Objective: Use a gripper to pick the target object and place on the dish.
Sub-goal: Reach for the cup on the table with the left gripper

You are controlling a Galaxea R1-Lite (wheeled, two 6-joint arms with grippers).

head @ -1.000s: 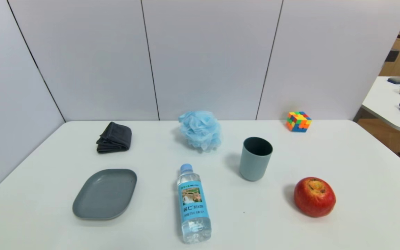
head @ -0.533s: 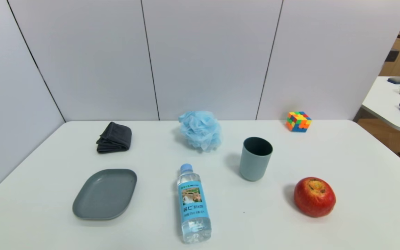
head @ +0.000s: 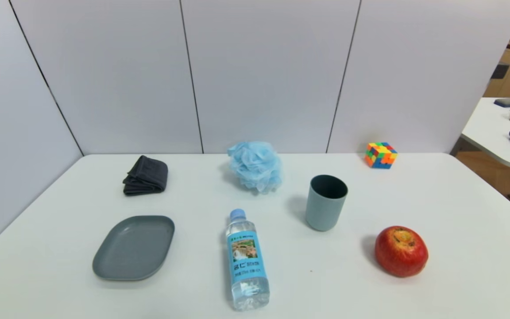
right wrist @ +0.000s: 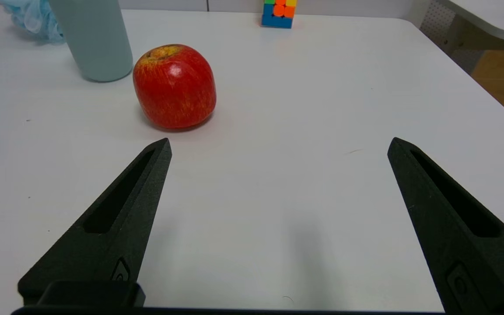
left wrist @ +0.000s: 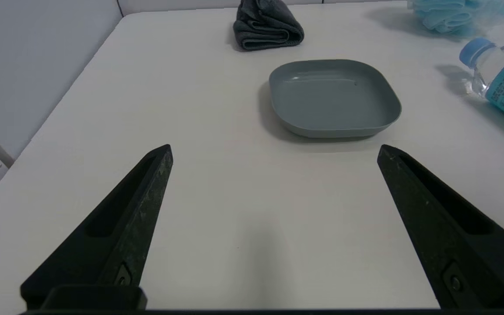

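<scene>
Head view: nothing shifted vs earlier frames; cup (head: 326, 202) upright mid-table, dish (head: 134, 247) front-left, well apart, bottle (head: 245, 261) btwn. Left wrist: left gripper (left wrist: 274, 151) wide open, empty, facing dish (left wrist: 334, 97). Right wrist: right gripper (right wrist: 278, 146) wide open, empty; apple (right wrist: 174, 86) just beside cup (right wrist: 95, 39).

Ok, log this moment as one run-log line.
phase: pre-grasp | left tool: open, empty, short of dish | right tool: open, empty, parked | cup: upright on table | dish: empty

cup (head: 326, 203): matt plastic, smooth. dish (head: 134, 247): smooth plastic, slight sheen. bottle (head: 246, 261): clear glossy plastic, printed label. cloth (head: 145, 175): soft ribbed fabric. apple (head: 400, 251): shiny skin. table (head: 458, 212): smooth matt white.
</scene>
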